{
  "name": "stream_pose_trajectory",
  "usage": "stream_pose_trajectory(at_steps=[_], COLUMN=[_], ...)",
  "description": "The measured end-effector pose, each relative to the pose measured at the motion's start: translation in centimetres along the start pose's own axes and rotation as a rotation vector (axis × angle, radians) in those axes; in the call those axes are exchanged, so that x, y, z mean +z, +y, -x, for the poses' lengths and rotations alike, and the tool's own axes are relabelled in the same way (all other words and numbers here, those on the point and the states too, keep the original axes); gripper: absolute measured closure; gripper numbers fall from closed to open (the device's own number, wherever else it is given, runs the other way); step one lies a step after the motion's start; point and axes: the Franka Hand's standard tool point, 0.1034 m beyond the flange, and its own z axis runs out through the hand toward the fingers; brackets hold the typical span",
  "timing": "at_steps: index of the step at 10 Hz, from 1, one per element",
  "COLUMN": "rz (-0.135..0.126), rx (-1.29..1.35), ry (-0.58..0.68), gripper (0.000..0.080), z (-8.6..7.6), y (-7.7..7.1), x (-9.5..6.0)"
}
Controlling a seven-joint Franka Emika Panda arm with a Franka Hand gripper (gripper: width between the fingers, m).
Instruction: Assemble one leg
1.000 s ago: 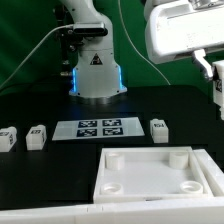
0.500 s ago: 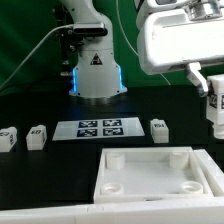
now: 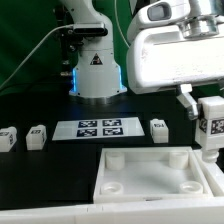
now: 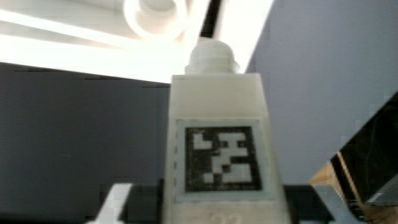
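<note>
In mid-air, chunky white tagged leg (image 3: 210,125)

Leg (image 4: 217,140) base cropped, white top (image 4: 169,22) blurred behind

The black table (image 3: 30,105) holds the flat marker board (image 3: 98,127) in its middle. One small white leg (image 3: 8,139) and a second leg (image 3: 36,137) sit side by side at the exterior view's left. A third leg (image 3: 159,129) sits just past the board's other end. The big white square top (image 3: 150,151) lies in front of the board, and the robot's round base (image 3: 97,78) stands behind it.
</note>
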Motion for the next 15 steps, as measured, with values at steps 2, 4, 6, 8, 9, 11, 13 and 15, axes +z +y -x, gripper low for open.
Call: stream_pose_trajectory(at_steps=[2, 4, 6, 8, 9, 11, 13, 15], rz=[0.01, 0.016, 0.016, 0.018, 0.019, 0.024, 0.026, 0.029], rx=[0.001, 0.001, 0.002, 0.002, 0.002, 0.001, 0.0, -0.002], ry=[-0.01, -0.015, -0.025, -0.033, -0.032, -0.018, -0.012, -0.006], gripper=[0.0506, 0.0506, 0.0506, 0.0506, 0.0506, 0.0506, 0.0506, 0.0506], z=[0.6, 0.7, 1.3, 1.8, 2.0, 2.1, 2.4, 3.1], y=[1.2, 1.9, 1.9, 2.2, 2.2, 2.4, 2.4, 2.4], x=[0.7, 1.5, 2.2, 2.8, 3.0, 3.3, 3.8, 4.4])
